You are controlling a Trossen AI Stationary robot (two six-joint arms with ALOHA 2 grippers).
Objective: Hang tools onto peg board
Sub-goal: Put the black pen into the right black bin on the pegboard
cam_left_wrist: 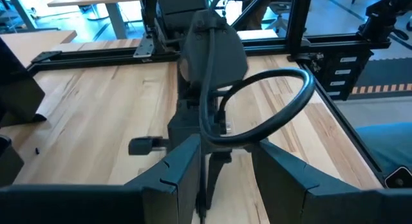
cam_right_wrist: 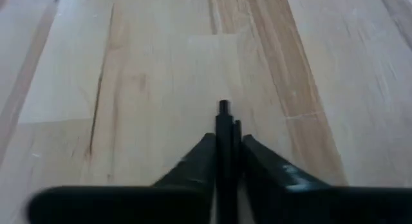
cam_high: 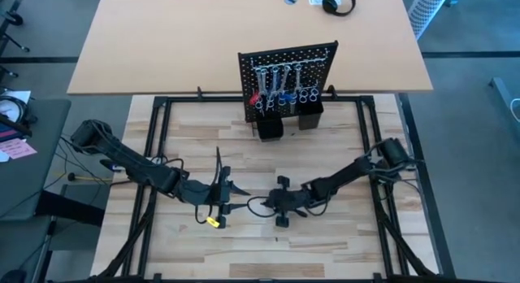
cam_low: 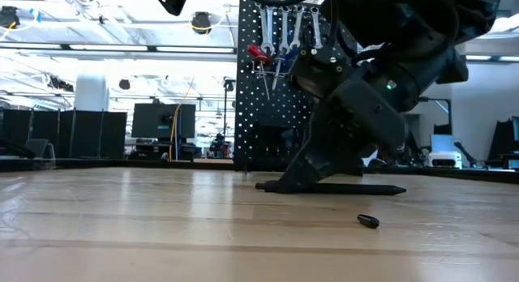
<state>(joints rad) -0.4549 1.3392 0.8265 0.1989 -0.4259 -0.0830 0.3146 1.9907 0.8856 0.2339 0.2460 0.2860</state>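
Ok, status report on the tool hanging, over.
Right gripper pinching thin black tool low on table. Left gripper open, mid-table. Peg board already holds several tools. Small black piece loose nearby.

1. The pale, planked wooden table top (cam_high: 325, 242) shows visible grain and a smooth, low-sheen finish.
2. The upright black perforated metal peg board (cam_high: 286, 55) looks matt.
3. The bright silver metal wrenches (cam_low: 280, 27) hanging on it are polished and reflective.
4. The dark right gripper (cam_right_wrist: 225, 156) fingers appear matt, moulded plastic.
5. The looped black cable (cam_left_wrist: 270, 108) has a smooth, slightly glossy sheath.
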